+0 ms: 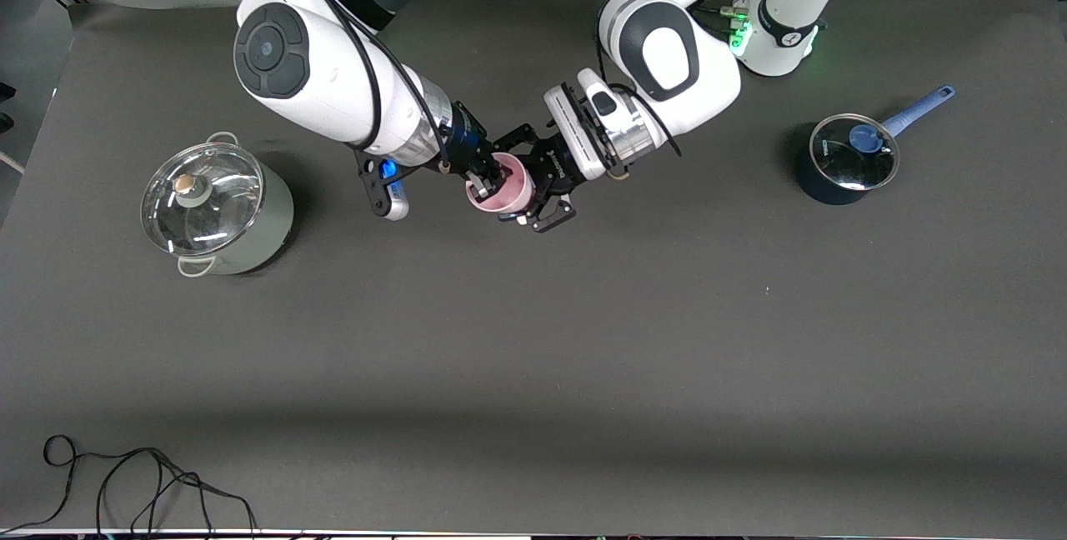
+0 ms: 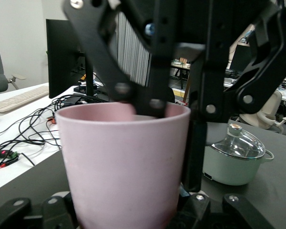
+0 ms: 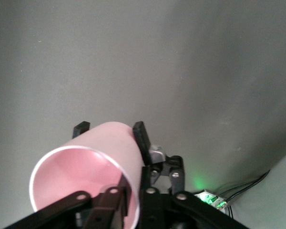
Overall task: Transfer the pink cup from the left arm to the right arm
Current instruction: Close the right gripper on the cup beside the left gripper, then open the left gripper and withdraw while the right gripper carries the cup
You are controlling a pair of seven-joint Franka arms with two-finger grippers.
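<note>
The pink cup (image 1: 503, 186) hangs in the air over the middle of the table, lying tilted between both hands. My left gripper (image 1: 532, 182) is shut on the cup's body, one black finger on each side. My right gripper (image 1: 486, 182) is closing on the cup's rim. In the right wrist view one of its fingers (image 3: 66, 204) sits inside the pink cup (image 3: 93, 157) and the other lies outside against the wall. In the left wrist view the pink cup (image 2: 121, 157) fills the middle, and the right arm's black fingers (image 2: 152, 67) come down onto its rim.
A pale green pot with a glass lid (image 1: 215, 211) stands toward the right arm's end of the table. A dark blue saucepan with a glass lid and blue handle (image 1: 846, 158) stands toward the left arm's end. A black cable (image 1: 125, 482) lies along the table edge nearest the front camera.
</note>
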